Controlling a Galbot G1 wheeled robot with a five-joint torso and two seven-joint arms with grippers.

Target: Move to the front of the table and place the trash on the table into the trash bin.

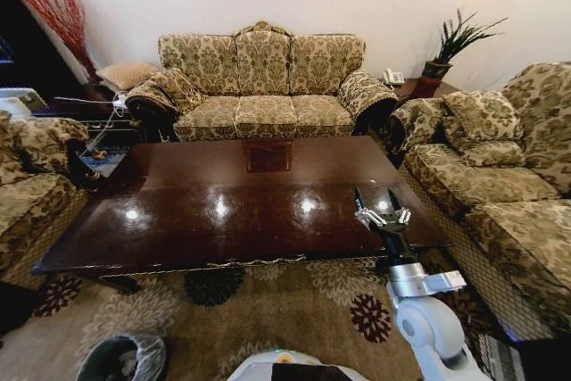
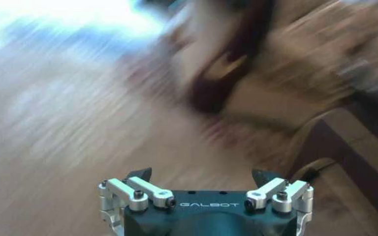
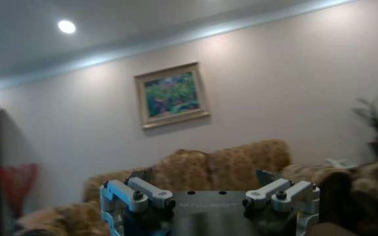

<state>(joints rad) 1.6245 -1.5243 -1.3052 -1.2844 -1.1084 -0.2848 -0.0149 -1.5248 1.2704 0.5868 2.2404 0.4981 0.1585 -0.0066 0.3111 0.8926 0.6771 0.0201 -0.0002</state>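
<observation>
The table (image 1: 223, 211), glossy dark brown with a square inlay, stretches across the head view in front of me. Its top shows only light reflections; the trash is out of view. The trash bin (image 1: 152, 354), black inside with a white bag over its rim, stands on the carpet at my near left. My right gripper (image 1: 381, 198) is raised above the table's right front corner, open and empty; its wrist view faces the far wall with the fingers (image 3: 140, 174) spread wide. My left gripper (image 2: 202, 174) is open and empty over a blurred floor.
A patterned sofa (image 1: 263, 86) stands behind the table, another sofa (image 1: 500, 194) to the right and an armchair (image 1: 31, 185) to the left. Flowered carpet (image 1: 285, 305) lies between me and the table. A potted plant (image 1: 446, 51) and a phone (image 1: 393, 77) sit at the back right.
</observation>
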